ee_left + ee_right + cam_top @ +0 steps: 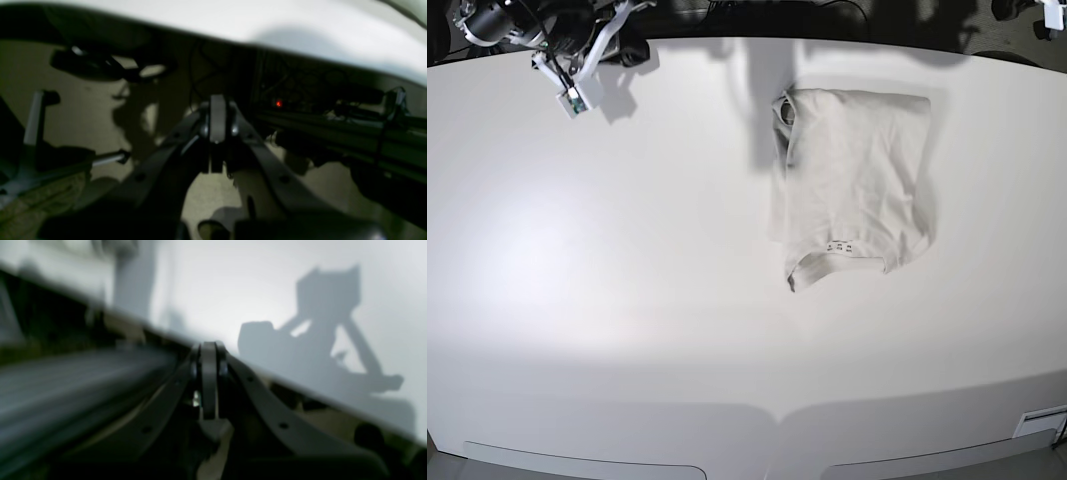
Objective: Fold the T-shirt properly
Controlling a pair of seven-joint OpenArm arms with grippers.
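Note:
The T-shirt (852, 180) lies folded into a rough rectangle on the white table (627, 300), right of centre in the base view. Its ribbed collar and small label face the near edge. The left wrist view shows just an edge of it. My right gripper (208, 348) is shut with nothing in it, over the table's edge. The right arm (567, 50) sits at the far left corner, well away from the shirt. My left gripper (217, 101) is also shut and empty, hanging beyond the table edge (300, 30) over the floor. Only a bit of the left arm (1052, 12) shows at the far right corner.
Below the left gripper are a beige floor (83, 110), dark cables and a metal frame rail (350, 133) with a red light (278, 103). A small label (1042, 422) sits at the table's near right corner.

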